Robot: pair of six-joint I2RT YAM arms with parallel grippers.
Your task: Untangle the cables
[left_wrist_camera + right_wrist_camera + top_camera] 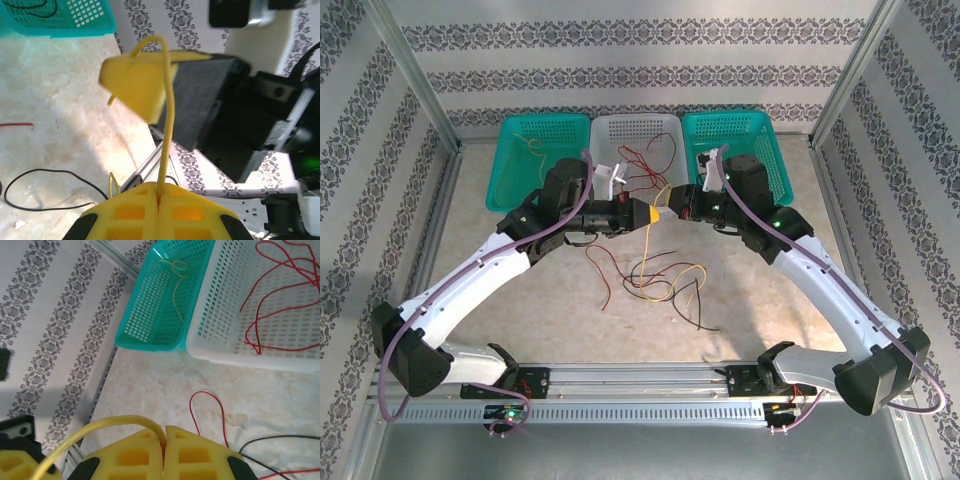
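beige table inside patterned walls. from above, loose red, black and yellow cables lie mid-frame, with the left gripper and right gripper meeting just above them. left wrist: at bottom centre its fingers press together on a yellow cable. right wrist: at bottom centre, fingers pinch that cable too.

Light: bright, even | shadows: soft | focus: left hand blurred close-up

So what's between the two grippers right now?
A short run of yellow cable, pinched in the left gripper and arching across to the right gripper, which also grips it. It is clearest in the left wrist view.
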